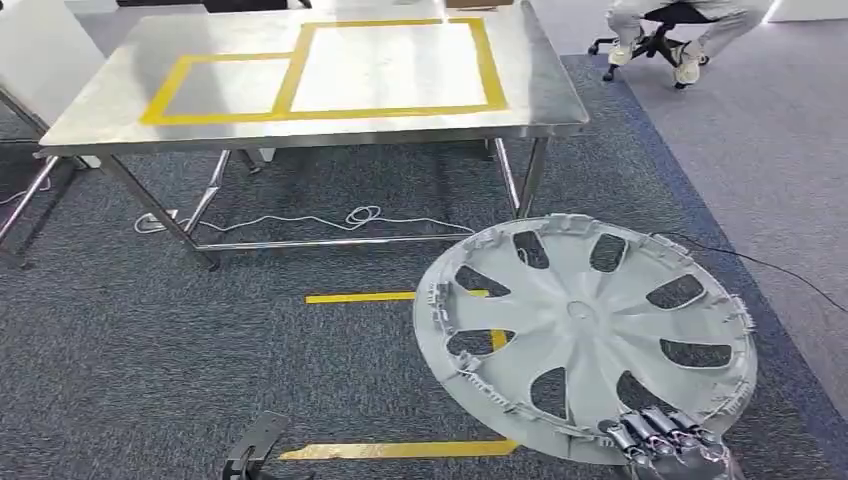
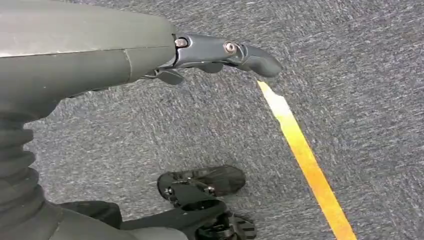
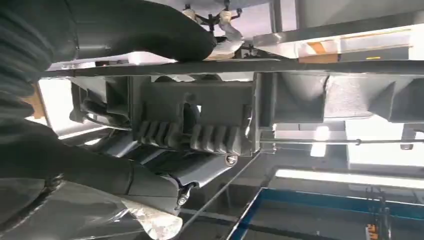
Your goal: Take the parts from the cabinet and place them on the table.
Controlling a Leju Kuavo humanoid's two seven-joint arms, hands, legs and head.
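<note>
A large silver-grey wheel cover [image 1: 585, 335] with several spoke openings hangs tilted above the carpet at the lower right of the head view. My right hand [image 1: 668, 443] grips its near rim from below. In the right wrist view the thumb and fingers [image 3: 150, 135] clamp the cover's ribbed inner edge [image 3: 200, 127]. My left hand [image 2: 220, 52] hangs over the carpet with its fingers extended and nothing in it. The steel table [image 1: 120, 115] with yellow taped rectangles [image 1: 390, 65] stands ahead, its top bare.
Yellow tape lines [image 1: 400, 450] mark the grey carpet [image 1: 150, 330] in front of me. A white cable [image 1: 330, 220] lies under the table. A person sits on a wheeled chair [image 1: 660, 35] at the far right. A second table's legs [image 1: 25, 200] show at the left edge.
</note>
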